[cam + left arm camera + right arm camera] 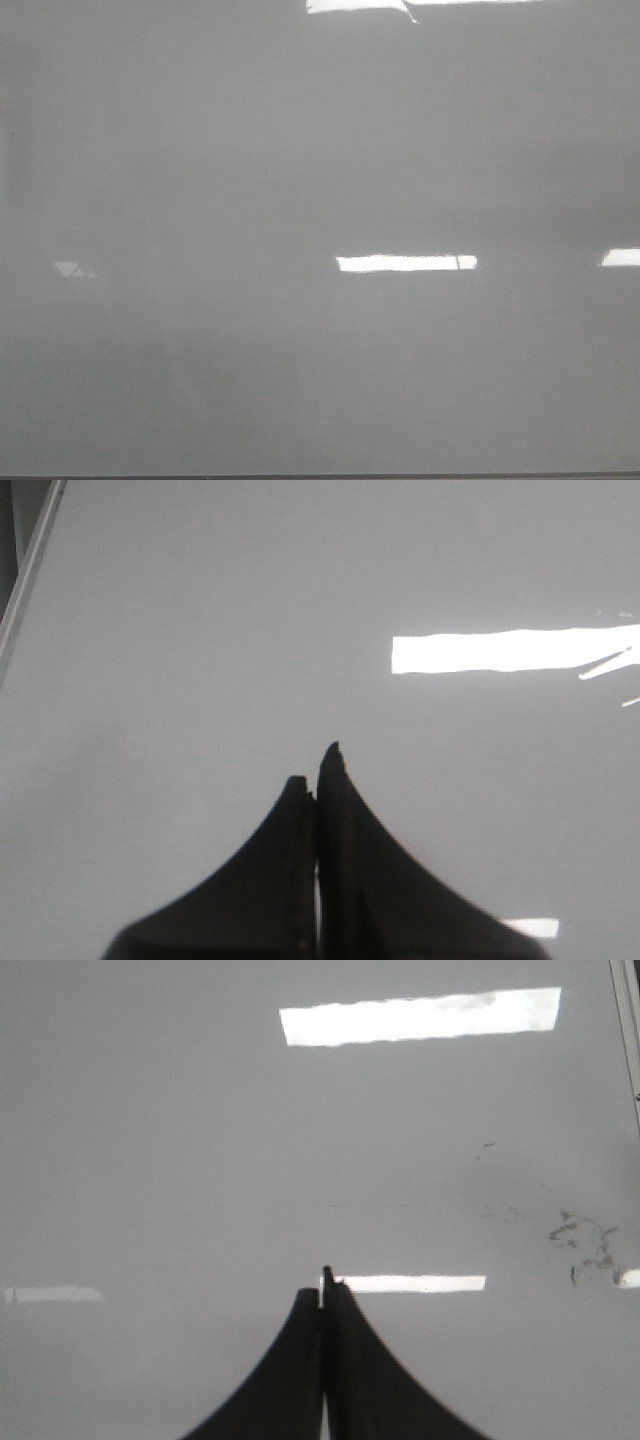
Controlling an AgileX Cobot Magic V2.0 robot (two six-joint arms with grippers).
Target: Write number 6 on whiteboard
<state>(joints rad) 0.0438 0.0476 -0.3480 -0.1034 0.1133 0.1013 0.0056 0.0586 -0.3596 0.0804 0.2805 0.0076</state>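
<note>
Glossy grey whiteboard (200,150), glare patches (405,263), faint smudges (585,1245), possibly marker residue

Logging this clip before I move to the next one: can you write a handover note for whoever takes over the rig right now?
Left hand: shut, empty, over the board.
Right hand: shut, nothing visible between its fingers.
The large glossy grey-white whiteboard fills the front view, showing only bright glare patches; faint grey smudges appear near its edge in the right wrist view.
Done: nothing; no digit on the board, no marker in view.
Left: write the 6.
</note>
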